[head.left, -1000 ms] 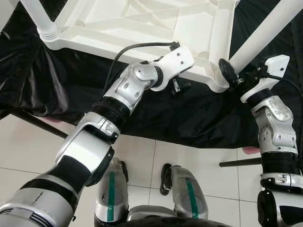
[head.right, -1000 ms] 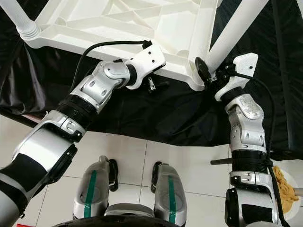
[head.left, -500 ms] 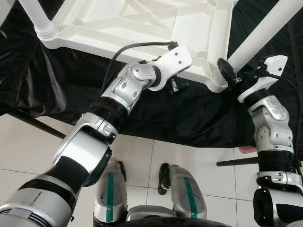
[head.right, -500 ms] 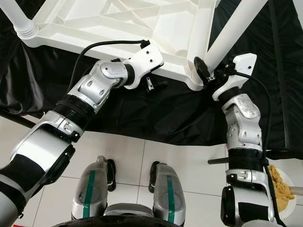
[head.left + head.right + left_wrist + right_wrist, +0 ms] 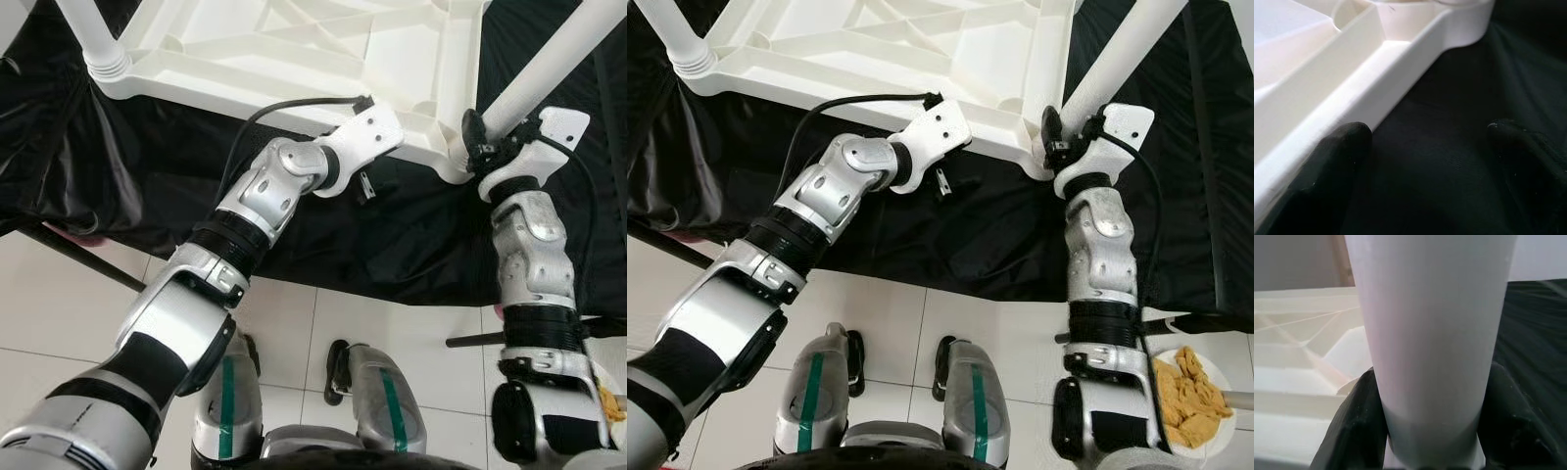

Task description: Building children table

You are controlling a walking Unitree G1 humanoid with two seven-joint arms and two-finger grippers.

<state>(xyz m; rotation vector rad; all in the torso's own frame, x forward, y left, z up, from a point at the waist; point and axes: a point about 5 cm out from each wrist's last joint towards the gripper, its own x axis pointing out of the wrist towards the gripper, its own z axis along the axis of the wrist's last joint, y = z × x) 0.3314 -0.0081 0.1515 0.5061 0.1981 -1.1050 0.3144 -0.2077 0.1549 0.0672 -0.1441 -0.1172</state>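
**Inspector:** Setting: white floor tiles along the lower part of the frame, a black sheet spread across the middle. What lies on it?

**Assistant:** A white plastic table, upside down, ribbed underside showing, across the top of the frame. One leg stands in its socket at upper left. A second leg rises slantwise from the corner socket at upper right.

**Inspector:** Right gripper?

**Assistant:** The right gripper is at that upper-right corner. Its two black fingers sit on either side of the second leg near its base, pressed to the tube, pinching it.

**Inspector:** Left gripper?

**Assistant:** The left gripper is at centre frame, at the table's near edge. Its fingers are spread apart with only black sheet between them. One finger lies against the white rim; the other is over the sheet, clear of the table. It holds nothing.

**Inspector:** Anything else?

**Assistant:** At lower right, a white plate holding yellowish pieces, possibly food; the view is too small to tell. A dark rod runs along the floor at left, under the sheet's edge. The robot's own legs show at bottom centre.
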